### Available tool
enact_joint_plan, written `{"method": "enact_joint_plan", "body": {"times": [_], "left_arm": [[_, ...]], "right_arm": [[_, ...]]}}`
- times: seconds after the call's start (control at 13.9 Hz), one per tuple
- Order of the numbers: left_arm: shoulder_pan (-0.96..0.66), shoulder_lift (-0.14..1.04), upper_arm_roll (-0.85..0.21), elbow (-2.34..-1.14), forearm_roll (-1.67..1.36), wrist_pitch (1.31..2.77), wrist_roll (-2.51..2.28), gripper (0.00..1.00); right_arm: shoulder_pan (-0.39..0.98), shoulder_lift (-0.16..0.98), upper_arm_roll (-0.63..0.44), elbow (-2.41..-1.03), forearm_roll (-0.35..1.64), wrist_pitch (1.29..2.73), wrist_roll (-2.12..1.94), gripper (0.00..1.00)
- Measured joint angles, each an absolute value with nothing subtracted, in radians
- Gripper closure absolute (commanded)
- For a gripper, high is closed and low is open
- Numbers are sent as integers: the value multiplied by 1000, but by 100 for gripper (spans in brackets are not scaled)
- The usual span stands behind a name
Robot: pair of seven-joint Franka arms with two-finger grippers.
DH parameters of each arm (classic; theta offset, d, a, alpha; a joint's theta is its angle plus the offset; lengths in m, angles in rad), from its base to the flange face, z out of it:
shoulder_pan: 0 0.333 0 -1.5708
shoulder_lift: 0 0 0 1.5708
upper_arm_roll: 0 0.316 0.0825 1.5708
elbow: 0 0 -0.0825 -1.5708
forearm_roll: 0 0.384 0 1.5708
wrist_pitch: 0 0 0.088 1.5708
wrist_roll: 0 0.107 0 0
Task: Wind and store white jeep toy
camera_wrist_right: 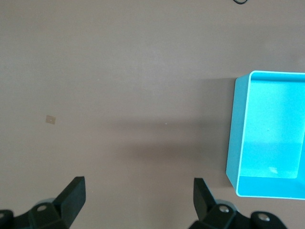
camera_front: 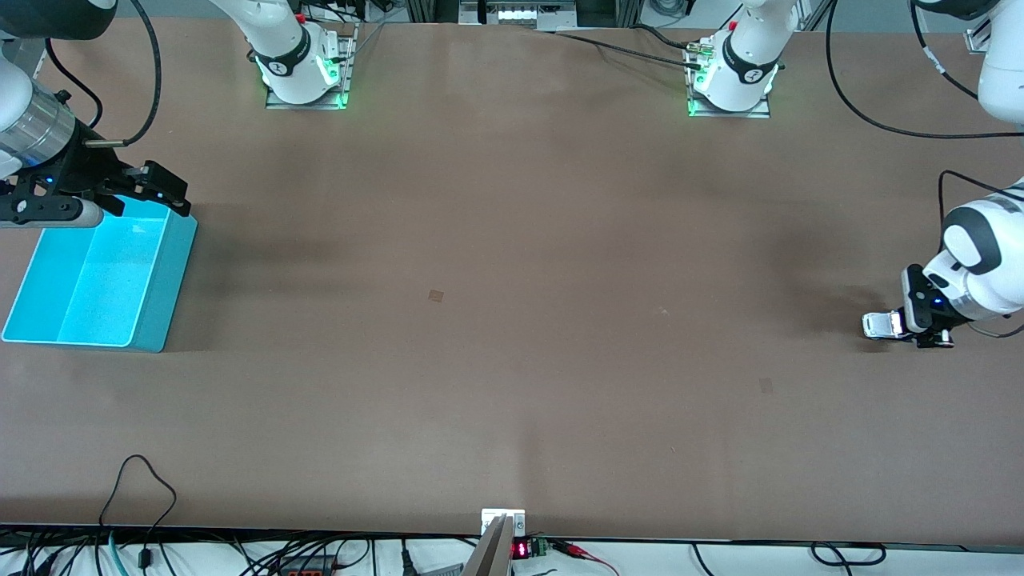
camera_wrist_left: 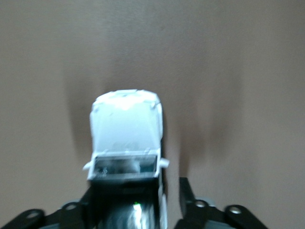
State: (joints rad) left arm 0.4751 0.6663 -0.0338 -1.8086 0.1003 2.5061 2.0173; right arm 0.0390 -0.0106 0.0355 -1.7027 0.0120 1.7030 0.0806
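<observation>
Left tool (camera_wrist_left: 136,193) is down at bench (camera_front: 512,384) level, at the left arm's end. White jeep toy (camera_front: 880,324) sits on the bench with its rear between the tool's fingers and its hood poking out past the tips. The jaws are part-way apart. One finger (camera_wrist_left: 187,193) stands clear of the toy's side with a visible gap, while the other looks to be right against the body. So it's not clamped, and the toy is on its wheels, not lifted.

Blue bin (camera_front: 170,276) is well apart from it, at the right arm's end of the bench. I can see nothing in the part of the bin that shows.

Right tool (camera_wrist_right: 137,186) is up in the air over the bin's farther rim. Its jaws are spread wide with nothing between them, and that arm is waiting.

Both arm bases sit along the bench edge farthest from the camera.
</observation>
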Motion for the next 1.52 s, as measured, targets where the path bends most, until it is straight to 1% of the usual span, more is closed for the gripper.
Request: {"method": "enact_joint_plan", "body": {"times": [0.29, 0.51, 0.79, 1.01, 1.15, 1.3, 1.52], "left_arm": [[475, 663, -47, -1799, 100, 2502, 2035, 0], [474, 620, -53, -1791, 100, 2422, 2036, 0], [453, 496, -62, -1781, 100, 2224, 1987, 0], [429, 404, -66, -1769, 100, 2069, 1808, 0], [384, 368, -69, -1712, 100, 1918, 1664, 0], [321, 354, -71, -1620, 100, 1762, 1505, 0], [247, 351, -73, -1514, 100, 1593, 1254, 0]], "right_arm": [[39, -11, 35, -1703, 12, 1703, 81, 0], [39, -11, 35, -1703, 12, 1702, 81, 0], [39, -11, 35, -1703, 12, 1702, 81, 0], [39, -11, 35, -1703, 12, 1702, 81, 0], [39, -11, 35, -1703, 12, 1702, 81, 0], [39, -11, 35, -1703, 12, 1702, 81, 0], [39, -11, 35, -1703, 12, 1702, 81, 0]]}}
